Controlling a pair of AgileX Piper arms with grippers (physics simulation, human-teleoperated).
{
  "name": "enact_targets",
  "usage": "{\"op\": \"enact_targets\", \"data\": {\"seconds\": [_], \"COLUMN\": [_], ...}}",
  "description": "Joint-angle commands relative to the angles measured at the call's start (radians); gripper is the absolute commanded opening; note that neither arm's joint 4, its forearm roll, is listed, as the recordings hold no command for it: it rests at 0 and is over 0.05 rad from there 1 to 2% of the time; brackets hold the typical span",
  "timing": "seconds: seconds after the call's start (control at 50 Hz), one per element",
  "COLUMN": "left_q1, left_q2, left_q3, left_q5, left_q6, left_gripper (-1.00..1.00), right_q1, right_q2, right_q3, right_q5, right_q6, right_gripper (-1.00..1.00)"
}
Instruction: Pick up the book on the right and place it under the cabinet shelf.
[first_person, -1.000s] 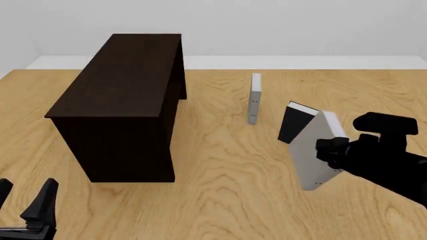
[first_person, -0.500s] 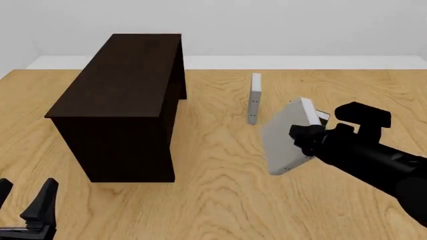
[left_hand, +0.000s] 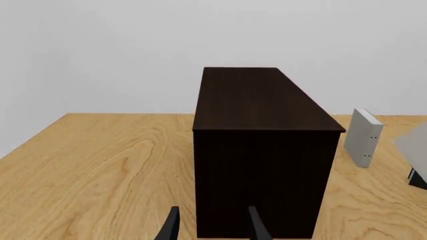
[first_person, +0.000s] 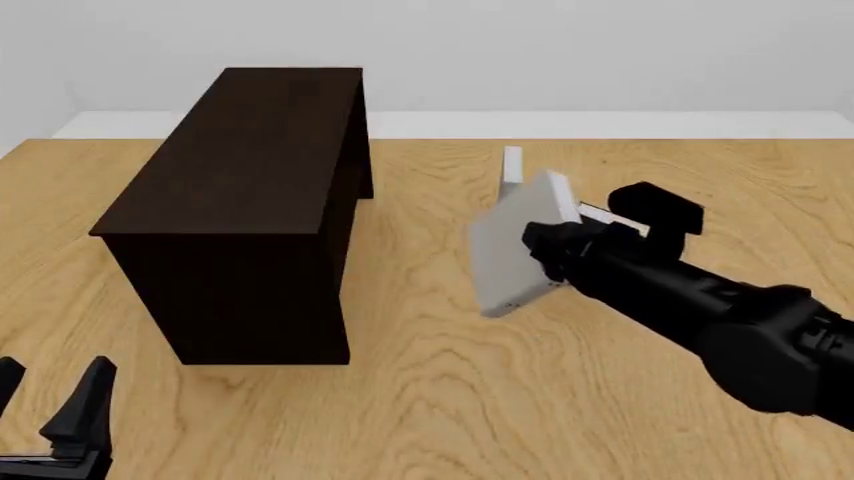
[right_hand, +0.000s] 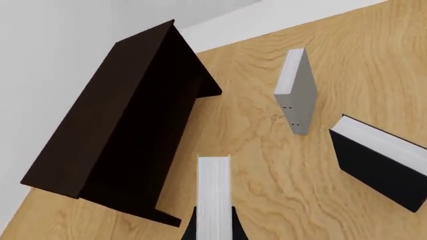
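My right gripper (first_person: 545, 250) is shut on the light grey book (first_person: 514, 250), holding it tilted above the table between the cabinet shelf (first_person: 247, 190) and the other books. From the right wrist camera, the book's white page edge (right_hand: 213, 195) stands between the fingers, with the dark cabinet shelf (right_hand: 127, 125) and its open side ahead. My left gripper (first_person: 47, 415) hovers open near the front left corner. Its fingertips (left_hand: 212, 230) point at the cabinet shelf (left_hand: 260, 150).
A look-alike grey book (first_person: 511, 165) stands upright mid-table, partly behind the held one; it also shows as a grey book (right_hand: 297, 92) in the right wrist view. A black-covered book (right_hand: 377, 162) stands beside it, mostly hidden behind my right arm in the front view.
My right arm has carried the grey book leftward and farther back, toward the cabinet, tilting it more. The black book is now hidden behind the arm. The left gripper has not moved.
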Motion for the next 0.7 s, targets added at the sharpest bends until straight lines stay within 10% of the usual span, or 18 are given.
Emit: {"op": "enact_targets", "data": {"seconds": [0.02, 0.7], "left_q1": [0.000, 0.000], "left_q2": [-0.001, -0.004], "left_q3": [0.001, 0.000], "left_q5": [-0.001, 0.007], "left_q6": [0.000, -0.001], "left_gripper": [1.00, 1.00], "right_q1": [0.014, 0.085], "right_q2": [0.083, 0.312], "right_q3": [-0.038, -0.054], "right_q5": [-0.114, -0.471], "right_q6": [0.065, 0.256], "right_gripper": [-1.00, -1.00]}}
